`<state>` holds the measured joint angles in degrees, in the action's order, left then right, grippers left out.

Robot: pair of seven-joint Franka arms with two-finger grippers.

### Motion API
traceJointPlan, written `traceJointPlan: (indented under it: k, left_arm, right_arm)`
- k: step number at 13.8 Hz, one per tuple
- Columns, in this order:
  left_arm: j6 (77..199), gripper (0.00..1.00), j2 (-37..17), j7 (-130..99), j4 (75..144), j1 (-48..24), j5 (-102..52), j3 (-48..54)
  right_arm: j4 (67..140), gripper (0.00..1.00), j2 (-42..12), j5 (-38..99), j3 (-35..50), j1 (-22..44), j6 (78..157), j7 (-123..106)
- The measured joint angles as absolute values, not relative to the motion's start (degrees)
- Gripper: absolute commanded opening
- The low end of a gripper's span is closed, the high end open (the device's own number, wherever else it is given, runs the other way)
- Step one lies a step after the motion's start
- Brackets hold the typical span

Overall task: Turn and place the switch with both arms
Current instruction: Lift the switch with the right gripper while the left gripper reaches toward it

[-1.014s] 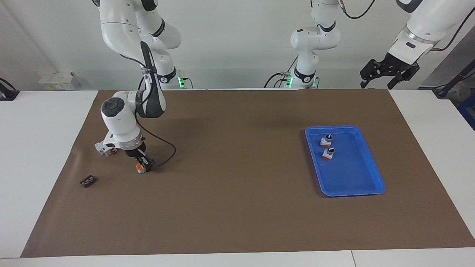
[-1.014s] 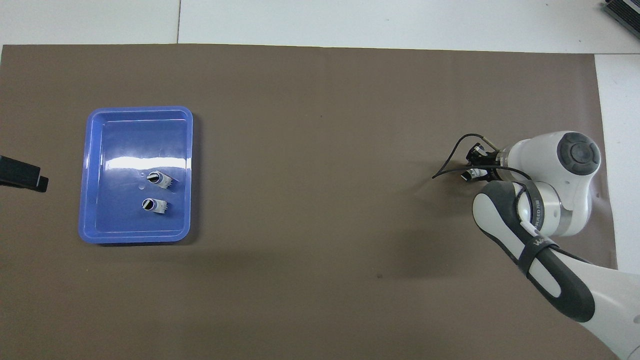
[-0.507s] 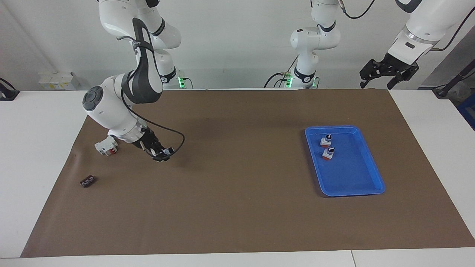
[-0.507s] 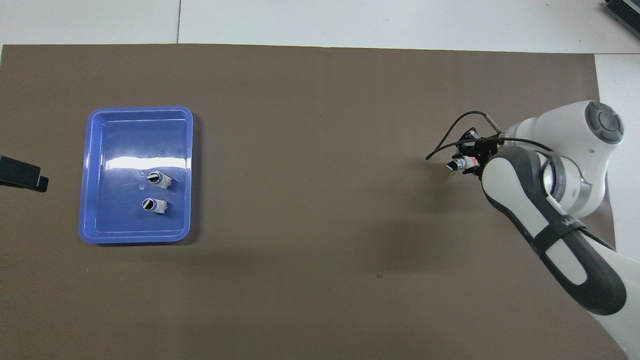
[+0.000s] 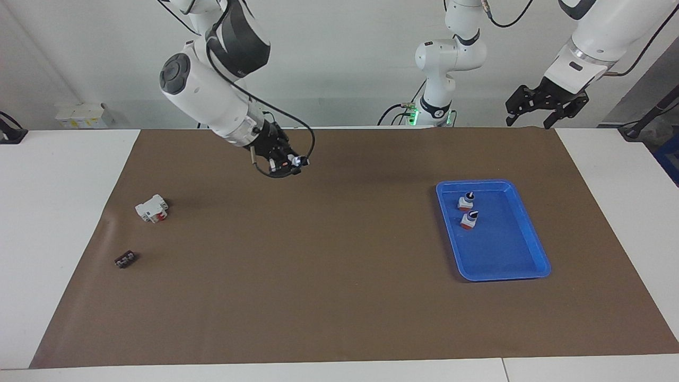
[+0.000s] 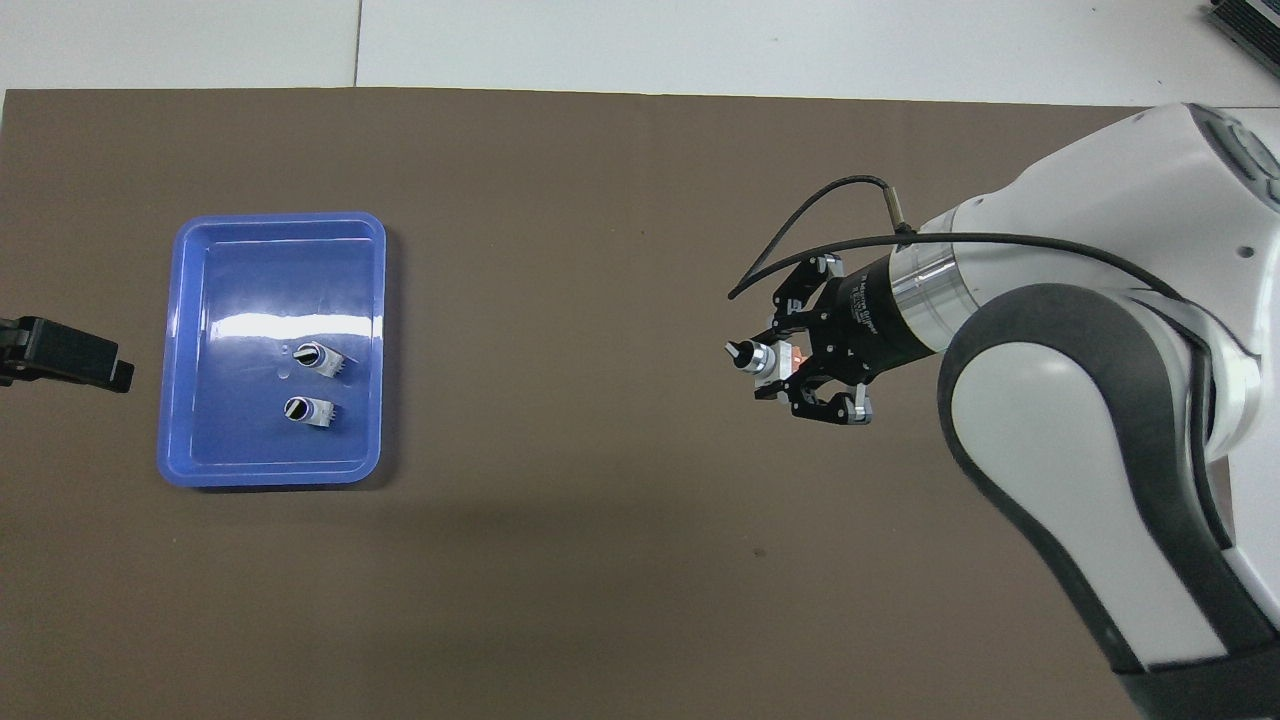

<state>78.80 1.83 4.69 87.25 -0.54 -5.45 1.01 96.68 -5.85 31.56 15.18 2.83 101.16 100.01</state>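
The right gripper (image 5: 286, 159) (image 6: 790, 370) hangs raised over the brown mat on the tabletop (image 5: 69, 212), clamped on the switch (image 5: 295, 159) (image 6: 762, 358), whose knob sticks out past its fingertips. Below it toward the right arm's end lie a white block with red parts (image 5: 151, 208) and a small black piece (image 5: 125, 259). Toward the left arm's end sits a blue tray (image 5: 517, 268) (image 6: 270, 225) with two more switches. The left gripper (image 5: 542, 103) (image 6: 70, 355) waits raised with its fingers spread.

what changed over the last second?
The right claw lifted the switch off the mat and swung it up toward the middle. The left claw only edged over, waiting. Tray, its two switches, white block and black piece unchanged.
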Motion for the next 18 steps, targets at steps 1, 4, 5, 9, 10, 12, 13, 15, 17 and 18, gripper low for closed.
traceJointPlan:
  k: [1,4,5,9,10,12,13,15,17,18]
  left_arm:
    - [78.6,0.97,1.9,2.4,87.2,-0.5,-8.7,1.2]
    - [78.5,0.96,2.2,-6.4,87.2,-0.5,-19.5,1.3]
    - [78.5,0.9,2.2,-9.7,87.2,-0.5,-22.9,1.4]
    - [82.9,0.79,2.2,-29.7,87.3,-0.8,-33.6,3.9]
    - [85.9,0.74,2.2,-34.8,87.6,-2.0,-34.1,5.3]
    - [92.0,0.67,2.2,-43.2,89.4,-6.4,-34.2,6.6]
    - [94.1,0.64,2.2,-45.7,90.5,-8.5,-34.2,6.8]
    - [96.3,0.5,1.8,-47.3,92.0,-11.1,-34.2,7.0]
    - [98.3,0.42,0.3,-47.5,92.7,-12.5,-34.3,6.9]
    - [99.2,0.38,-0.9,-47.5,92.8,-13.2,-34.3,6.9]
  right_arm:
    - [96.4,0.0,-5.3,33.3,16.0,2.9,101.5,103.6]
    - [96.1,0.0,-5.4,37.5,16.7,3.1,104.5,106.6]
    - [96.1,0.0,-5.7,38.3,16.8,3.5,105.6,106.6]
    - [96.1,0.0,-7.1,39.1,16.9,6.2,109.4,106.8]
    - [96.1,0.0,-7.7,39.2,16.9,7.0,110.8,107.2]
    - [96.2,0.0,-9.1,39.3,16.9,8.7,114.0,108.2]
    - [96.2,0.0,-9.9,39.3,16.9,9.6,116.0,109.1]
    - [96.1,0.0,-11.3,39.3,17.0,11.8,120.8,111.3]
    - [96.1,0.0,-12.1,39.3,17.0,13.2,122.9,112.2]
    - [96.1,0.0,-12.2,39.3,17.0,13.4,122.9,112.3]
